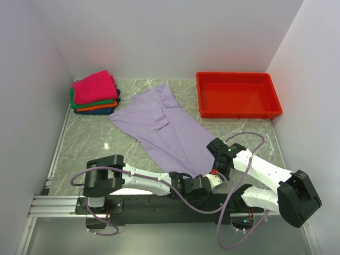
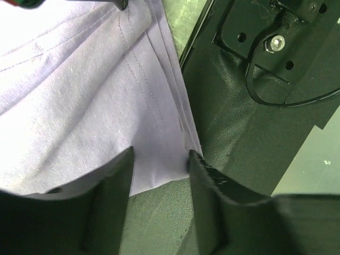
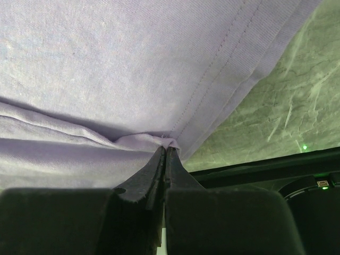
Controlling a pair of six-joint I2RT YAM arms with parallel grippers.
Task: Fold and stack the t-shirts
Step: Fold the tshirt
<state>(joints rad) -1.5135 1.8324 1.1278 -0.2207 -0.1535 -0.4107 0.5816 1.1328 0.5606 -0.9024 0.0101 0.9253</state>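
Note:
A pale lavender t-shirt (image 1: 167, 127) lies spread out diagonally on the marble table, its hem toward the arms. My right gripper (image 3: 166, 149) is shut on a pinch of that hem near a bottom corner; in the top view the right gripper (image 1: 214, 164) sits at the shirt's near right end. My left gripper (image 2: 161, 154) is open just beside it, low over the near edge. The other hem corner of the lavender shirt (image 2: 159, 170) lies between its two fingers. From above, the left gripper (image 1: 209, 180) is right below the right one. Folded t-shirts (image 1: 95, 93), magenta on top, are stacked at the back left.
A red plastic tray (image 1: 202, 95) stands at the back right. White walls close in the table on three sides. A black base plate with cables (image 1: 175, 204) runs along the near edge under the arms.

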